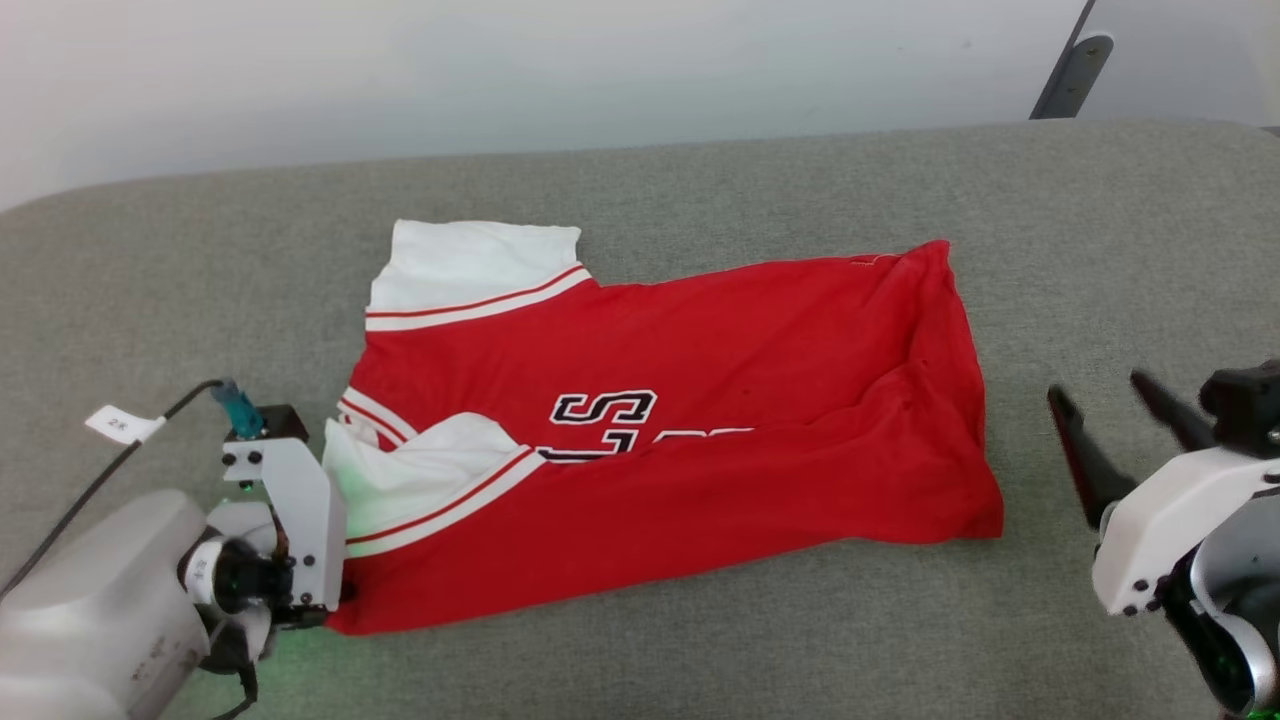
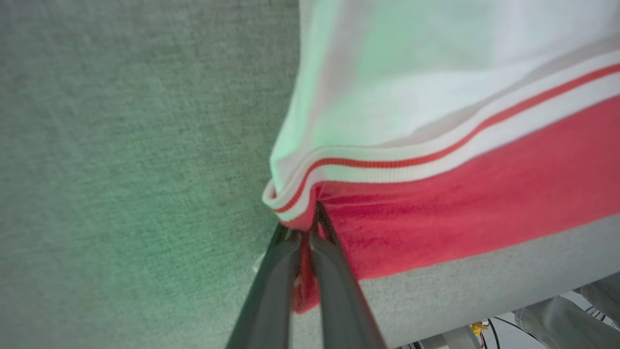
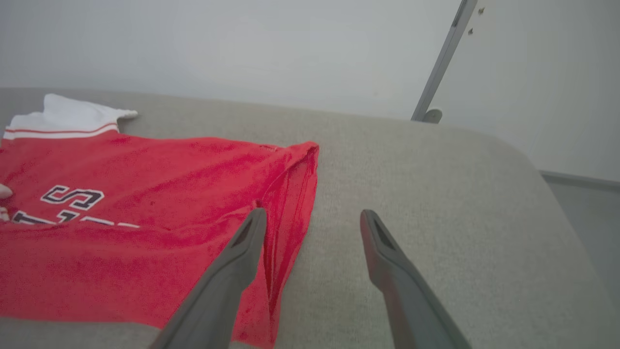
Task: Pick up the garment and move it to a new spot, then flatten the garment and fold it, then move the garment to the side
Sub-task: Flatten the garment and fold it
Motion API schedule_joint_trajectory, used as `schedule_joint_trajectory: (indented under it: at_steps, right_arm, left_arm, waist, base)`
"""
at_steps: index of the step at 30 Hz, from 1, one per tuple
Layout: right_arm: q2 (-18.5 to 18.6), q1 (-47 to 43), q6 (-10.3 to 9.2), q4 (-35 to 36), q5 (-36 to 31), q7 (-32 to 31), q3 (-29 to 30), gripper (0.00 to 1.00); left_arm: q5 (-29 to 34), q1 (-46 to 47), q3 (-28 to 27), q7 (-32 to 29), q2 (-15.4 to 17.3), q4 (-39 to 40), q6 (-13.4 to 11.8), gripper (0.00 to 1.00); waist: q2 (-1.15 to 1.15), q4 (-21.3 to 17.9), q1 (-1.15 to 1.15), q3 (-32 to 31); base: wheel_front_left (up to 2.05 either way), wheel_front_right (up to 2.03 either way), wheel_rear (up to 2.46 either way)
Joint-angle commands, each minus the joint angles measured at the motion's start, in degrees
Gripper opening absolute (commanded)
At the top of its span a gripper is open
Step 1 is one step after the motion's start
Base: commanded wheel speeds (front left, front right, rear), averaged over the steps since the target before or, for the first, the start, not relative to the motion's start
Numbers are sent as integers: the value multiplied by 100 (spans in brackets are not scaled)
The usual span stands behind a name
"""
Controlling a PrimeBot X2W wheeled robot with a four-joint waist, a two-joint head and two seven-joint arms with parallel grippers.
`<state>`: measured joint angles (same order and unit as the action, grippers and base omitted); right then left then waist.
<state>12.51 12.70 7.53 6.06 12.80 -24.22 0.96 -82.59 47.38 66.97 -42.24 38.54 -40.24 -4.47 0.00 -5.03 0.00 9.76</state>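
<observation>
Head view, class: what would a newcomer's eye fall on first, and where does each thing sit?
The red basketball jersey lies spread across the middle of the grey fabric surface, its white sleeves toward the robot's left. At its near left corner the left gripper is shut on the red cloth. The right gripper stands open off the jersey's right edge, touching nothing.

1. A grey fabric-covered surface (image 1: 700, 180) spans the head view, its far corners rounded.
2. A plain pale wall (image 1: 500, 70) rises behind it.
3. A slanted grey metal post (image 1: 1070, 75) with a rounded foot stands beyond the far right corner.
4. Grey floor (image 3: 598, 208) lies past the surface's right edge.
</observation>
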Motion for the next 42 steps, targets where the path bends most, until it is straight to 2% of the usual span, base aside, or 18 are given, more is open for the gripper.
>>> schedule_joint_trajectory:
  at_steps: [1, 6, 10, 22, 23, 24, 29, 33, 38, 42]
  right_arm:
    - [16, -113, -10, -13, 84, -286, -22, 100]
    - [75, -187, -9, -272, 254, -1354, -120, 100]
    - [-6, -32, -9, -614, 356, -1860, -108, 100]
    - [-172, 720, -9, -2270, 322, -2248, -318, 100]
    - [-177, 746, -9, -2436, 341, -2339, -398, 46]
    - [-139, 779, -7, -2545, 335, -2390, -526, 0]
    - [11, 915, -8, -2805, 484, -2420, -605, 0]
    - [201, 856, -10, -2725, 609, -2519, -673, 0]
    - [443, 657, -10, -2298, 815, -2751, -779, 0]
    - [661, 389, -10, -1788, 991, -3046, -826, 0]
  left_arm:
    - [-1, -496, 222, -52, -271, -53, 61, 0]
    - [16, -450, 217, 8, -438, -77, 167, 0]
    - [37, -384, 236, 14, -552, -101, 238, 0]
    - [149, -240, 267, 93, -845, -258, 424, 0]
    - [150, -234, 262, 107, -861, -263, 446, 0]
    - [163, -221, 264, 130, -878, -275, 465, 0]
    - [209, -210, 273, 158, -882, -369, 538, 0]
    - [192, -198, 266, 54, -747, -339, 572, 0]
    - [208, -169, 287, -175, -464, -55, 400, 0]
    - [228, -158, 309, -376, -165, 389, 121, 0]
  waist:
    - [0, 28, 0, -5]
    - [0, 118, 0, 23]
    - [0, 199, 0, 81]
    - [0, 396, 0, 200]
    - [0, 406, 0, 202]
    - [0, 420, 0, 205]
    - [0, 469, 0, 189]
    - [0, 482, 0, 125]
    - [0, 493, 0, 20]
    - [0, 497, 0, -49]
  base:
    - [0, 0, 0]
    - [0, 0, 0]
    - [0, 0, 0]
    - [0, 0, 0]
    - [0, 0, 0]
    - [0, 0, 0]
    - [0, 0, 0]
    - [0, 0, 0]
    - [0, 0, 0]
    - [0, 0, 0]
